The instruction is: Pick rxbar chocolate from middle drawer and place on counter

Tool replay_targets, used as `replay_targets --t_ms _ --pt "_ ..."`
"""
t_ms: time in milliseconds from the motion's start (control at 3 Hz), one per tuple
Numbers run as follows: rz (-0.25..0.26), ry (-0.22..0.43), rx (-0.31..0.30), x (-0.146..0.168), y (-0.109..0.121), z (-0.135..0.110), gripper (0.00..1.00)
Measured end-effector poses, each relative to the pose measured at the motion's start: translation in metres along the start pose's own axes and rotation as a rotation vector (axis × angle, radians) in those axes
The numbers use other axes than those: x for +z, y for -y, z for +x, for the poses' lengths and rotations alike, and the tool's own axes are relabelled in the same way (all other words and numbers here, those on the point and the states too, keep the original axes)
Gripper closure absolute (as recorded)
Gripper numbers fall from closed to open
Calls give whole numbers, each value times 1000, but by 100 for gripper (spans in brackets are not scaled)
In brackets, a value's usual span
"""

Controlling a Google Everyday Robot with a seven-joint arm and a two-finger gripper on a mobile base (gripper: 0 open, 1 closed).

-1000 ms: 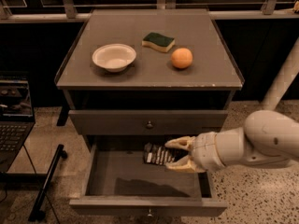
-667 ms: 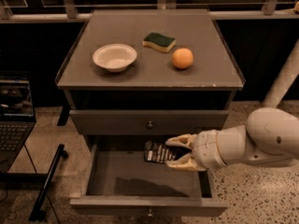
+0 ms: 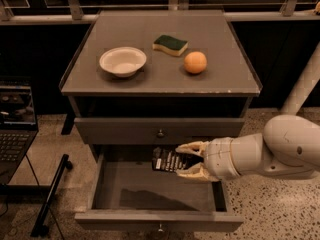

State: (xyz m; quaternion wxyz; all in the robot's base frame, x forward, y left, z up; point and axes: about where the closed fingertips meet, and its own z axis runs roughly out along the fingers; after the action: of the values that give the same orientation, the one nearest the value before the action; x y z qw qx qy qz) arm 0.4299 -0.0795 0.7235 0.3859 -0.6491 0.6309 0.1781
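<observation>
The middle drawer (image 3: 155, 219) of the grey cabinet is pulled out, and its grey floor shows below the arm. My gripper (image 3: 186, 160) reaches in from the right over the drawer's back part. Its pale fingers (image 3: 192, 147) are shut on the rxbar chocolate (image 3: 169, 160), a flat black bar with white print, held lifted above the drawer floor, with a shadow beneath it. The counter (image 3: 150, 81) is the cabinet's flat grey top, above and behind the gripper.
On the counter stand a white bowl (image 3: 122, 61), a green-and-yellow sponge (image 3: 170, 45) and an orange (image 3: 195, 62). The closed top drawer (image 3: 160, 130) sits just above the gripper. A laptop (image 3: 14, 119) is at the left, and a black stand leg (image 3: 50, 194) lies on the floor.
The gripper with the bar has risen slightly from the drawer floor; its shadow below has spread. Nothing else has moved.
</observation>
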Motion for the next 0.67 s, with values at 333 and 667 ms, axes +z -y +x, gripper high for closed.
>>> replay_targets --t_ms 333,667 --pt "17 -50 -75 -29 27 -22 100" --pt "8 -141 -141 -69 64 -42 100"
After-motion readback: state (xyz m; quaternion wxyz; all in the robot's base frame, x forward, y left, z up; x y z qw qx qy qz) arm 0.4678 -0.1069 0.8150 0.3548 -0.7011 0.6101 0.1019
